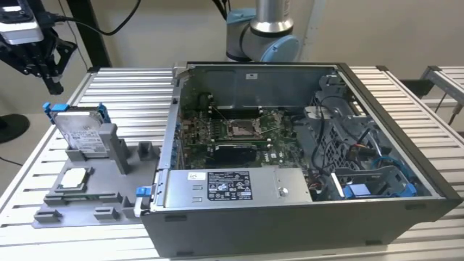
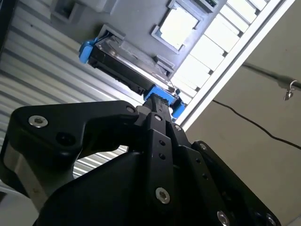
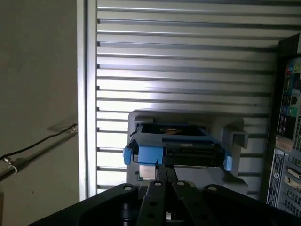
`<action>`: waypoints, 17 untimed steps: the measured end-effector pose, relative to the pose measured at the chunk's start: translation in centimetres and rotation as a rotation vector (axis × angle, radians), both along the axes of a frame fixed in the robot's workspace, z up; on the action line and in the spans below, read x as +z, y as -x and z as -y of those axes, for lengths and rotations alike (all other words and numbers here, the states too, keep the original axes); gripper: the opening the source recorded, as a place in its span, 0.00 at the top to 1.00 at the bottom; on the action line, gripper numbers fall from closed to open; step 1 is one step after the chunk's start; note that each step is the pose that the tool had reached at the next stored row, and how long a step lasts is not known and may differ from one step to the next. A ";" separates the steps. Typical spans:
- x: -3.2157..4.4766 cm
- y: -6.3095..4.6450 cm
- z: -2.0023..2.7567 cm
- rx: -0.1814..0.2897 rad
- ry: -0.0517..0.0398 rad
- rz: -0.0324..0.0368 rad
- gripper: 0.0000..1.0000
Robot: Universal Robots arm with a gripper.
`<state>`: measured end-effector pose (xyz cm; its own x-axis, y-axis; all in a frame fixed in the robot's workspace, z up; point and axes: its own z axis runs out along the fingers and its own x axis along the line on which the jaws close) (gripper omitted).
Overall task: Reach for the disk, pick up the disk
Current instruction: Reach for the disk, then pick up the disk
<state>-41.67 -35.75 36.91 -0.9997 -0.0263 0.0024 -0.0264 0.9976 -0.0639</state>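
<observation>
The disk [image 1: 80, 130] stands on edge in a slot of the grey holder [image 1: 108, 182], leaning back a little, label side toward the exterior camera. Blue rails [image 1: 49, 109] run along its edges. I judge it stiff and fairly dense for its size, with smooth metal faces that could slip under a light squeeze, and it won't take kindly to a knock or a drop. The upper edge stands free of the slot, so I'd take hold there, across the two flat faces and between the rails, and draw it out along the slot rather than pry it sideways.

A chip [image 1: 75, 178] lies flat in the holder, just in front of the disk. The holder sits on the slatted desk [image 1: 123, 87], with the open case [image 1: 290, 223] beside it on the exterior view's right.

My pincer [image 1: 53, 86] hangs above the disk and clear of it. In the first wrist view the fingers [image 3: 162, 173] look pressed together with nothing between them, pointing down at the disk's top edge.
</observation>
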 end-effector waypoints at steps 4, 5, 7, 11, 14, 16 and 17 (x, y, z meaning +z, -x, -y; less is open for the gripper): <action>0.01 0.0 0.00 0.036 0.0001 -0.0002 1.00; 0.01 0.0 0.00 0.049 0.0001 -0.0002 1.00; 0.01 0.1 0.00 0.077 0.0001 -0.0001 1.00; 0.01 0.1 0.00 0.147 0.0002 -0.0001 1.00; 0.01 0.1 0.00 0.202 0.0001 -0.0001 1.00; 0.00 0.1 0.00 0.239 0.0001 -0.0001 1.00; 0.01 0.1 0.00 0.257 0.0001 -0.0001 1.00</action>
<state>-41.76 -35.74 36.91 -0.9601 -0.2796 0.0025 -0.2792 0.9581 -0.0640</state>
